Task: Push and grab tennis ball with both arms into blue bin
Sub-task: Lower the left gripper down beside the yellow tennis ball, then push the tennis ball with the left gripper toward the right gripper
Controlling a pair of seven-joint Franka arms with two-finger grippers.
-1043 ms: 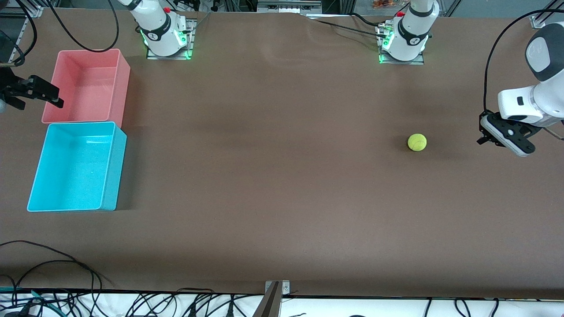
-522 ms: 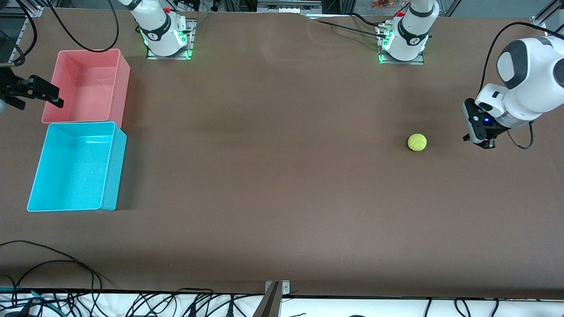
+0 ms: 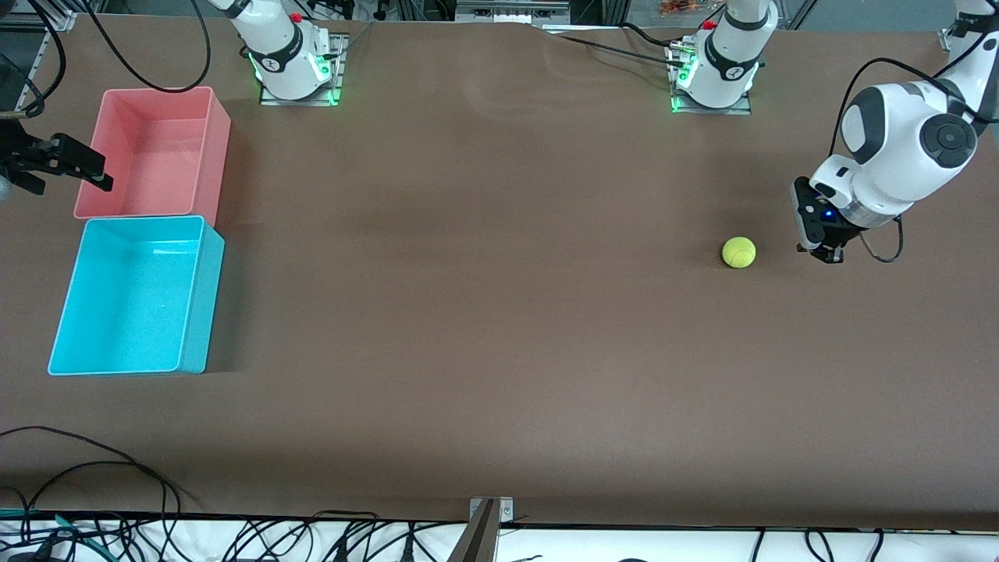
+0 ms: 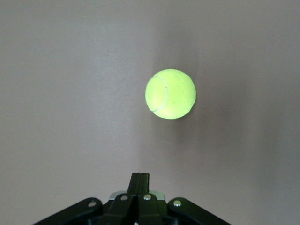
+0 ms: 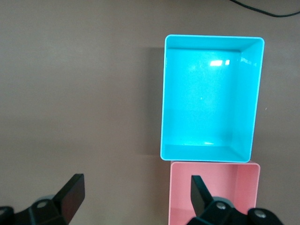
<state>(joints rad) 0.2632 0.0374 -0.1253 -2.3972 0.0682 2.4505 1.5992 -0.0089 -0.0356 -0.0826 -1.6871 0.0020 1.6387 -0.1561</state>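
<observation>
Brown table [image 3: 499, 351] carries everything. Blue bin [image 3: 129, 297] sits near the table edge at the right arm's end, empty, open side up; pink bin [image 3: 156, 152] touches it or is just beside it, farther from the front cam. Both look clean inside in the right wrist view.

Left arm [image 3: 897, 148] reaches in from the table edge at its own end, wrist bent down. Left gripper [image 3: 819, 248] is still well above the table, fingers pressed together, nothing between them, near the ball w/ a gap, not touching. Right gripper [image 3: 66, 162] hangs beside the pink bin at the table edge, fingers spread wide, empty; right arm waits.

Tennis ball [image 3: 738, 252] rests on bare table toward the left arm's end, well apart from the blue bin, roughly level w/ the seam between the bins.

Progress, my read: basically at the start. Ball not pushed yet, not grabbed, not binned. Left: shove ball across toward the right arm's end, right gripper picks it up, drops it in blue bin.
</observation>
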